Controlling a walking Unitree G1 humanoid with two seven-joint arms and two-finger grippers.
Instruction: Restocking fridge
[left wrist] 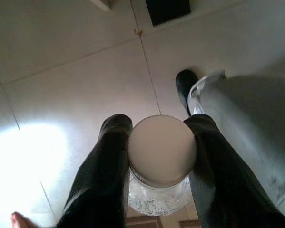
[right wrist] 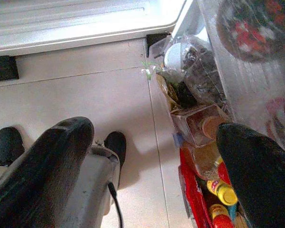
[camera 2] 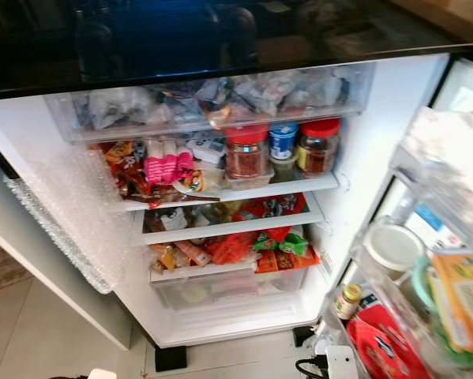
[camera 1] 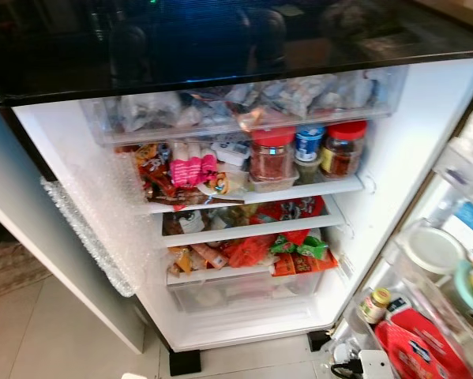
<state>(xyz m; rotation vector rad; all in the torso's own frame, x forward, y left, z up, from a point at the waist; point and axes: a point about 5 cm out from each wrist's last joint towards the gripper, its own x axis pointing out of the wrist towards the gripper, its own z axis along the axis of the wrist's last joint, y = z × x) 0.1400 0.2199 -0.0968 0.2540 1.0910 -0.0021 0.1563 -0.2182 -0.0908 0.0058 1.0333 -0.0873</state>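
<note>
Left wrist view: jar [left wrist: 161,161] clamped between left end effector [left wrist: 159,166] fingers.

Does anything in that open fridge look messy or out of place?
The lower shelves are crammed: red and orange snack packets lie heaped and spill over the shelf edge. Sheets of bubble wrap line the fridge's left wall, which is unusual. The red-lidded jars stand upright and tidy.

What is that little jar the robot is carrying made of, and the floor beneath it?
The jar in the left pincer looks like clear glass or hard plastic: its see-through body glints below the neck. Its lid is matte and cream-white, with a ribbed edge, likely plastic or painted metal. The floor looks like glossy pale ceramic tile, with thin grout lines and a bright reflected glare.
</note>
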